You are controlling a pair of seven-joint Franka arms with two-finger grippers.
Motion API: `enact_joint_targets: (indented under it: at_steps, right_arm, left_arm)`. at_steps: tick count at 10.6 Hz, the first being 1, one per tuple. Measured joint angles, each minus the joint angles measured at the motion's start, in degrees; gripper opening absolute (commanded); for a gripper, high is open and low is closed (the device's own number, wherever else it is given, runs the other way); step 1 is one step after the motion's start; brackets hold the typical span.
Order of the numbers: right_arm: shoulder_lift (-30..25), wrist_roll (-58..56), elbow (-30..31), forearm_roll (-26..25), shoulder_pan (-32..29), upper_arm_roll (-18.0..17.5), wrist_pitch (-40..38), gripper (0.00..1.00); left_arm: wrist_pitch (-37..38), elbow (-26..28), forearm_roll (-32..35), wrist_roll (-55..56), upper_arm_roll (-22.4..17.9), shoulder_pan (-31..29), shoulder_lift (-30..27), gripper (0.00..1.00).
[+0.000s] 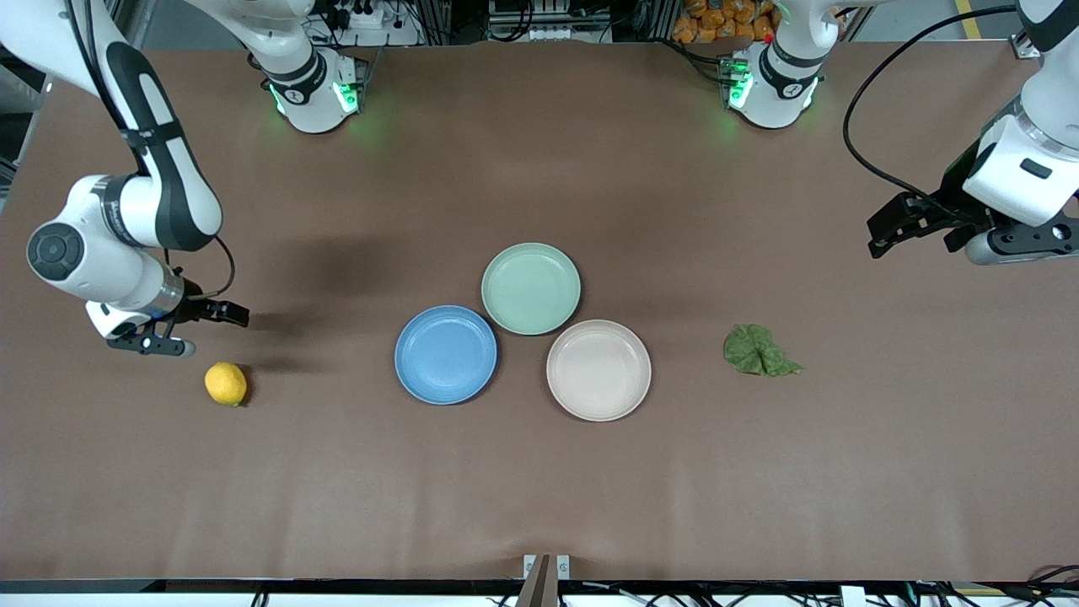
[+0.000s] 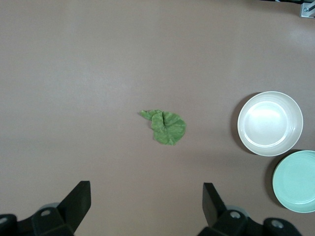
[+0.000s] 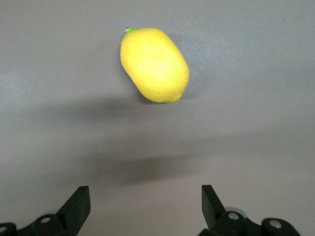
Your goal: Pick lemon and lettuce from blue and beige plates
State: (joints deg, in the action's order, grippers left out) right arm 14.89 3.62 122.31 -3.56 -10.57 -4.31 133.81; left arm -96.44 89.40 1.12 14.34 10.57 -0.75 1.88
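Brown table (image 1: pixel 539 489), three bare plates mid-table. Right gripper (image 3: pixel 145 209) jaws wide, empty, low by lemon (image 1: pixel 226 384) lying on table toward right arm's end. Left gripper (image 2: pixel 146 206) jaws spread, empty, high; lettuce (image 1: pixel 759 351) on table beside beige plate (image 1: pixel 598 370). Blue plate (image 1: pixel 446 354) bare: both items off plates, task looks done.

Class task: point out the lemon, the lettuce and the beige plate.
lemon (image 1: pixel 226 384), front view, middle of its skin.
lettuce (image 1: pixel 758 351), front view, centre of the leaf.
beige plate (image 1: pixel 598 370), front view, bare middle.
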Motion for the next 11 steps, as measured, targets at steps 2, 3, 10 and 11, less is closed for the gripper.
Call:
enact_joint_targets:
  at_steps: [2,3,10,11]
  right_arm:
    - [-2.94,-0.02,2.26,-0.02,0.06,-0.1,0.0,1.0]
    - [-4.57,-0.02,3.09,-0.02,0.21,-0.24,-0.17,1.0]
    - [-14.66,0.0,4.36,-0.04,3.59,-0.49,-4.82,1.0]
    - [-15.62,-0.02,4.26,-0.04,3.59,-0.48,-4.84,1.0]
  left_arm:
    - [0.0,0.0,0.0,0.0,0.11,0.0,-0.03,1.0]
    - [0.0,0.02,0.0,0.0,0.19,0.0,-0.03,1.0]
    - [-0.02,0.09,0.0,0.0,0.25,0.0,0.01,1.0]
    - [-0.03,0.09,0.0,0.0,0.26,0.0,0.01,1.0]
